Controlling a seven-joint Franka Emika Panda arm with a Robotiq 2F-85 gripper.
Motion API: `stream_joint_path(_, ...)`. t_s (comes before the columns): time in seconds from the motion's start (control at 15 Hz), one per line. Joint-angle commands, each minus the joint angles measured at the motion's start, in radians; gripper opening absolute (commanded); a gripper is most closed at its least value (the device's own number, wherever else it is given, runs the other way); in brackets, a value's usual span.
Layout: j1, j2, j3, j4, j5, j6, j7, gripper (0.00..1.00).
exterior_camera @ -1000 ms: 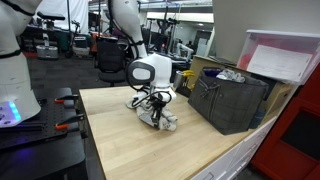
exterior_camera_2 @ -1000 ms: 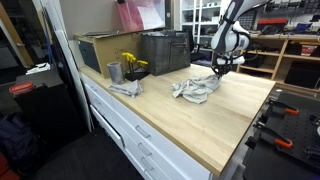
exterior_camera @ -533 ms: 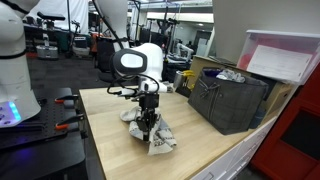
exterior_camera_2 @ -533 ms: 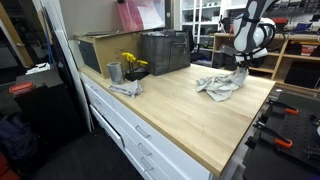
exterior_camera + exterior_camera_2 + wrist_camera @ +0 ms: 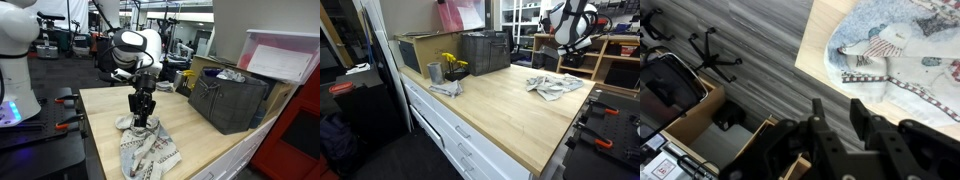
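White patterned cloth (image 5: 150,155) is seen crumpled and partly spread on the wooden tabletop (image 5: 103,112), directly beneath and ahead of the gripper (image 5: 140,118). A second ago it was bunched and clamped. Now the jaws are parted narrowly, with nothing held between them.

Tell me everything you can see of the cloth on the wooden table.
The cloth is a pale, soft fabric printed with small dark and red figures. It lies crumpled and partly spread on the wooden table, near its edge. The gripper hangs above one end, jaws empty; contact cannot be told.
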Motion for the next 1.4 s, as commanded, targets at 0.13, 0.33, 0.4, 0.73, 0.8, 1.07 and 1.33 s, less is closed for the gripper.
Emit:
stream_joint_path(0.13, 0.239, -0.035, -0.131, -0.040, -0.017, -0.055, -0.010, 0.82)
stream_joint_path(0.33, 0.359, -0.105, -0.163, -0.083, 0.004, 0.014, -0.084, 1.00)
stream_joint_path(0.4, 0.390, -0.130, -0.163, -0.087, 0.021, 0.013, -0.100, 1.00)
stream_joint_path(0.73, 0.478, -0.230, -0.111, -0.120, 0.032, 0.051, -0.175, 1.00)
stream_joint_path(0.8, 0.475, -0.251, -0.089, -0.129, 0.033, 0.065, -0.193, 1.00)
stream_joint_path(1.07, 0.392, -0.320, 0.038, -0.172, 0.034, 0.129, -0.311, 1.00)
stream_joint_path(1.33, 0.216, -0.365, 0.232, -0.208, 0.066, 0.154, -0.495, 1.00)
